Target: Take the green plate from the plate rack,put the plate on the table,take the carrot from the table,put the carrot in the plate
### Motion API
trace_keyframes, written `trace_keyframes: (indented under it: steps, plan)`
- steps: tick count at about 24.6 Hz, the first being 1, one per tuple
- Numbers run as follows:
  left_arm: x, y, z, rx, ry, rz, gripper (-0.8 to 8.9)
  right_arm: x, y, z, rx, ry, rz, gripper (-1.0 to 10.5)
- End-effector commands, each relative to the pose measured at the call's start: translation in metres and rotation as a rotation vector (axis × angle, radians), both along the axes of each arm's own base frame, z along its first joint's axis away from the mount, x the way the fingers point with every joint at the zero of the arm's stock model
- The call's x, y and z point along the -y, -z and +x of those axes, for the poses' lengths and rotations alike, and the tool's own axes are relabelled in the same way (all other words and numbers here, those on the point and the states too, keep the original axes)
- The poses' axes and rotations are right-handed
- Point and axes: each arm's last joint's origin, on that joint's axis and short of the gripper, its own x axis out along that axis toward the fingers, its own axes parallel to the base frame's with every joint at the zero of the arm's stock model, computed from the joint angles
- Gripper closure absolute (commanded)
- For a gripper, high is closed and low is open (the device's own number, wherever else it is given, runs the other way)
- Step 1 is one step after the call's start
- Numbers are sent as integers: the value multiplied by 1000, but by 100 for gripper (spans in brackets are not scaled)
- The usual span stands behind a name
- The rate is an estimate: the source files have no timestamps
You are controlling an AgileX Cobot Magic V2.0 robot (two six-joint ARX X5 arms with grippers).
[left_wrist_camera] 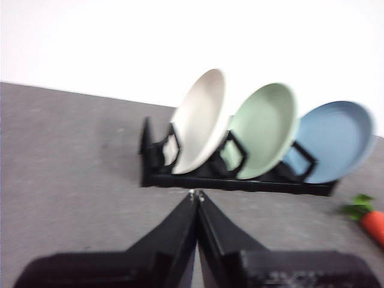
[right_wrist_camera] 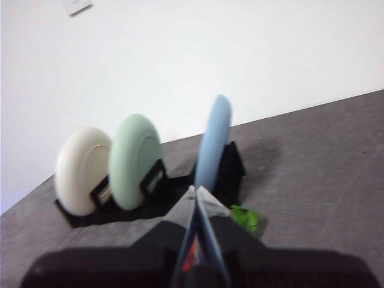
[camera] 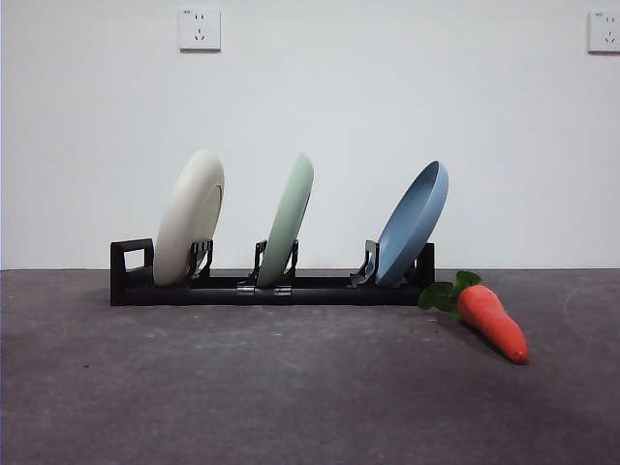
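Note:
The green plate (camera: 290, 221) stands on edge in the middle slot of the black plate rack (camera: 262, 289), between a cream-white plate (camera: 189, 217) and a blue plate (camera: 415, 223). It also shows in the left wrist view (left_wrist_camera: 264, 129) and the right wrist view (right_wrist_camera: 135, 162). The carrot (camera: 492, 321) lies on the dark grey table (camera: 291, 387) to the right of the rack, leaves toward it. My left gripper (left_wrist_camera: 196, 195) is shut and empty, back from the rack. My right gripper (right_wrist_camera: 194, 191) is shut and empty, also back from the rack. Neither arm shows in the front view.
The rack has a square loop handle (camera: 133, 260) at its left end. A white wall with two sockets (camera: 200, 29) stands behind the table. Bare table lies in front of the rack.

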Motion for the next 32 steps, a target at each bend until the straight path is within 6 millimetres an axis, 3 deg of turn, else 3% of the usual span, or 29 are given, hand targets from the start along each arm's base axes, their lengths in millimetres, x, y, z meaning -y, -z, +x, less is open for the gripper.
trace_keyframes:
  steps: [1, 7, 14, 22, 24, 25, 26, 27, 28, 32]
  plan:
    - [1, -18, -2, -6, 51, -5, 820, -1, -20, 1, -44, -23, -35, 958]
    - [5, -53, 1, -71, 192, 40, 821, -3, -61, 8, -187, -111, -210, 958]
    - [9, -78, 7, -167, 376, 98, 821, -4, -96, 14, -398, -183, -382, 957]
    - [12, -91, 13, -250, 522, 105, 817, -9, -102, 20, -553, -402, -344, 947]
    - [12, -91, 13, -257, 514, 104, 738, -9, -101, 21, -562, -403, -342, 922]
    - [12, -91, 13, -257, 514, 103, 567, -9, -101, 21, -562, -401, -343, 816]
    - [12, -91, 13, -258, 513, 101, 360, -9, -101, 21, -566, -397, -337, 637]
    - [12, -91, 13, -258, 513, 99, 250, -9, -101, 22, -572, -391, -329, 433]
    - [12, -91, 13, -258, 514, 98, 247, -9, -101, 22, -572, -391, -329, 294]
    - [12, -93, 16, -250, 507, 80, 247, -9, -101, 22, -575, -389, -323, 286]
